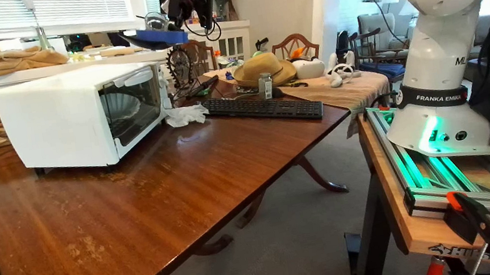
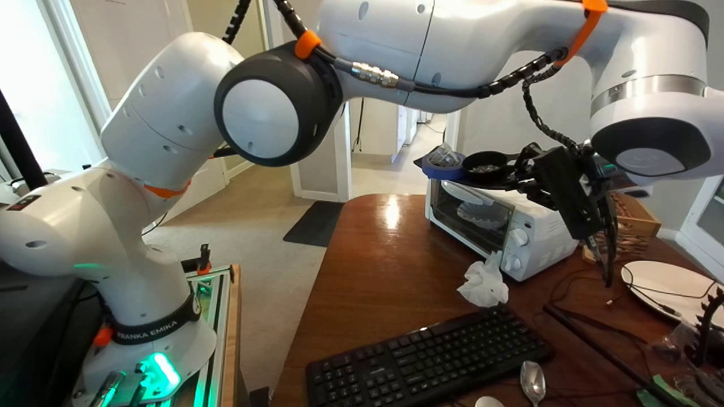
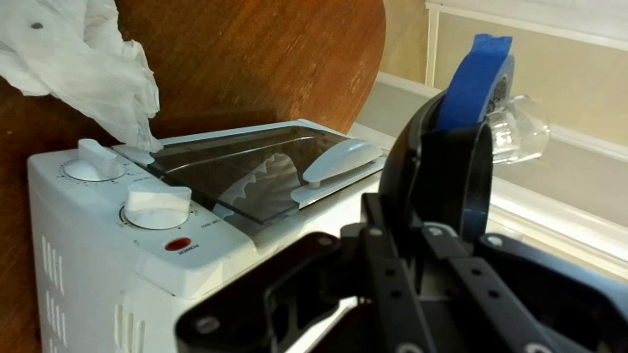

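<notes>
Black and curved, the dish stands edge-on right of centre in the wrist view, slanting toward upper right, its near rim pinched by the claw; a blue tape roll sits on it. In an exterior view the dish reaches leftward from the claw, seemingly level.

The glossy white arm carries orange straps and a ribbed black cable; a black band lettered FRANKA EMIKA circles its flared white base, where a green light glows. Silver screws dot the black jaws.
</notes>
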